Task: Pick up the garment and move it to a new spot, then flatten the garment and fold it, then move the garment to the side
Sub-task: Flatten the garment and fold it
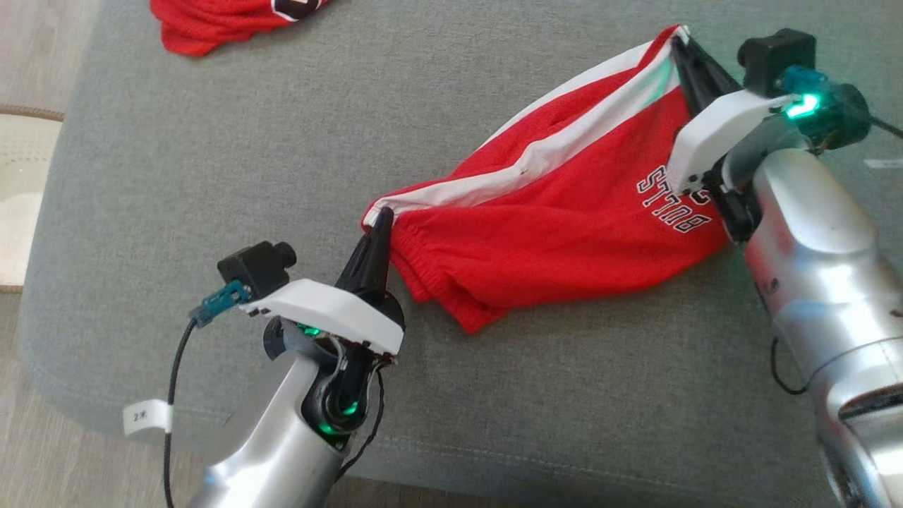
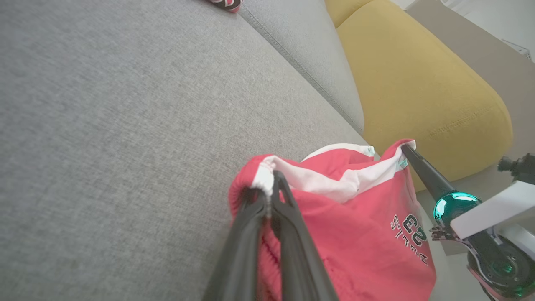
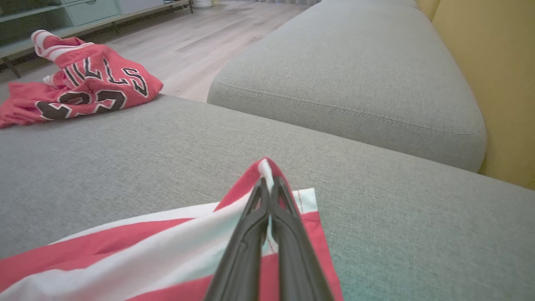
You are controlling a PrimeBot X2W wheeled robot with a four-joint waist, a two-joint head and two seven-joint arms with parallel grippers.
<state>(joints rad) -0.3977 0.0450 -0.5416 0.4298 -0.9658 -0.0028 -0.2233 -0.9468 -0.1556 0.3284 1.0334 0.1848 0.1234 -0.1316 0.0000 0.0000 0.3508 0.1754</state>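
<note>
Home living room. A grey upholstered sofa seat (image 3: pixel 125 138) lies beneath the jaws of the right gripper (image 3: pixel 269 184). Wood-plank floor (image 3: pixel 200 42) and a low cabinet (image 3: pixel 87 8) lie beyond them, leftward. A yellow cushion (image 2: pixel 418 83) rises beyond the jaws of the left gripper (image 2: pixel 273 177), rightward.

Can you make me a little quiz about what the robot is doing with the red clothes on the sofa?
1. True or false: the left gripper and the right gripper each pinch a corner of the red garment with white stripes.
2. Under that garment is: A) a grey fabric sofa cushion; B) a wooden table; C) bare floor.
3. Fill in: counting the crumpled red jersey with big black lettering, the sofa holds ___ red garments.
Key: 1 true; 2 A; 3 two.
</note>
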